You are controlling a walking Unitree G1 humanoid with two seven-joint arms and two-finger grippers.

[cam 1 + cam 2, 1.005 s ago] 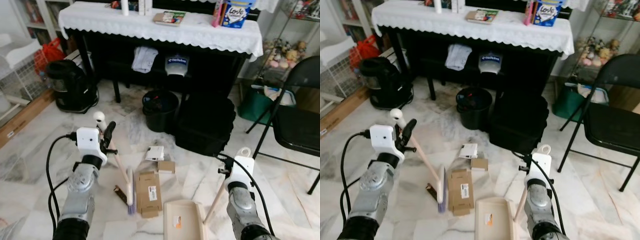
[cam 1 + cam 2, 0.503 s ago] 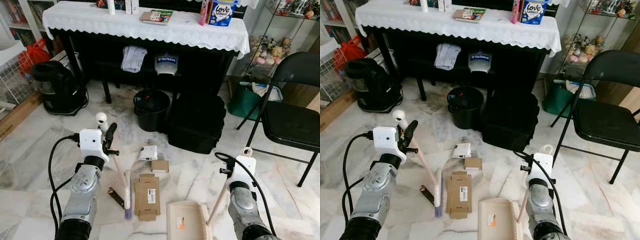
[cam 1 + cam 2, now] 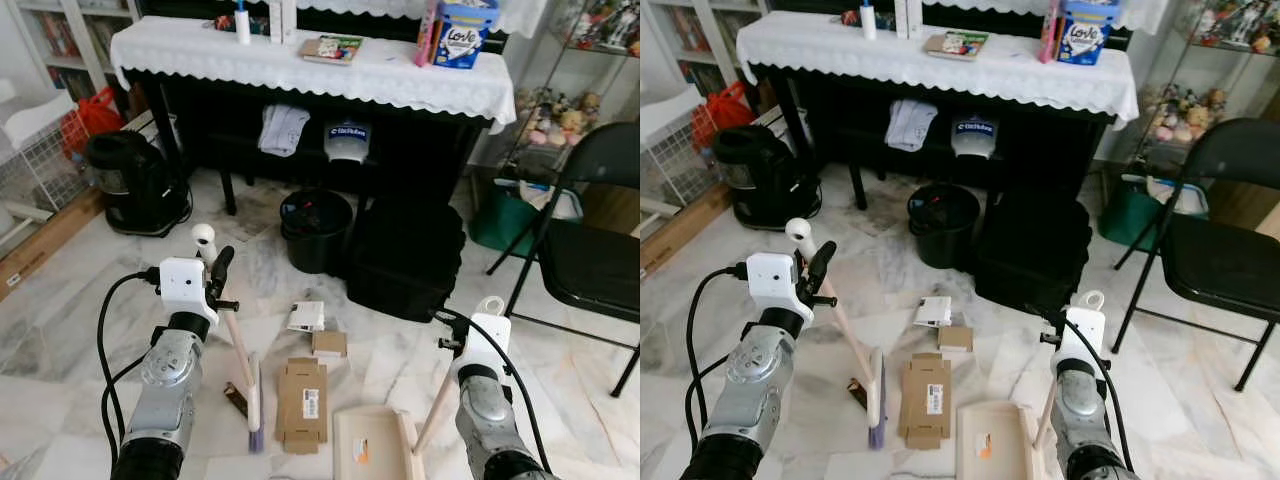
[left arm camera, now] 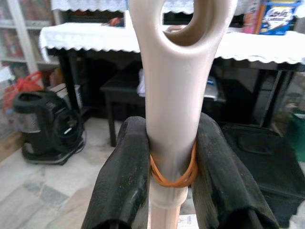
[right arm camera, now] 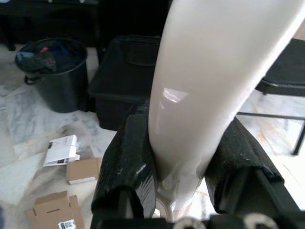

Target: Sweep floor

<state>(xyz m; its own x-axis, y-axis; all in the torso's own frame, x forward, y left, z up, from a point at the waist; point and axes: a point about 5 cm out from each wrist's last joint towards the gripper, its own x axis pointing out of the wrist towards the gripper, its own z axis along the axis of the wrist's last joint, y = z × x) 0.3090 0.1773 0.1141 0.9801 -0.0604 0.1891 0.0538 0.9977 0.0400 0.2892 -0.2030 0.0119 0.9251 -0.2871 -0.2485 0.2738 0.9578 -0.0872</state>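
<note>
Left gripper [image 4: 171, 157]: clamping narrow on the broom handle [image 3: 228, 318], just below its hanging loop; an orange rubber band [image 4: 172, 174] ringing the handle between the black fingers [image 4: 126, 181]. Handle leaning down toward 5 o'clock from the gripper to the broom head [image 3: 254, 400].

Broom head: resting on the marble floor [image 3: 80, 300], pale with a purple bristle edge, lying just beside the flattened cardboard box [image 3: 303, 403] at that box's 9 o'clock. A small dark scrap [image 3: 236, 401] lying at the head's 9 o'clock, close by.

Right gripper [image 5: 183, 157]: closing tight around the dustpan handle [image 3: 440, 400], pale shaft pressing between both fingers. Handle sloping down toward 7 o'clock to the dustpan [image 3: 365, 443].

Dustpan: sitting on the floor at the box's 4 o'clock, near it, mouth facing the debris; a small orange label showing inside.

Debris, remaining on the floor: small brown box [image 3: 328, 343] at the flattened box's 12 o'clock; white printed packet [image 3: 306, 317] just beyond, at 11 o'clock of the small box.

Surroundings: black bucket [image 3: 317, 230] and black case [image 3: 405, 255] at 12 o'clock of the debris, standing before a dark table under a white lace cloth [image 3: 300, 65]; black appliance [image 3: 135, 185] at 10 o'clock; black folding chair [image 3: 590, 240] at 3 o'clock.
</note>
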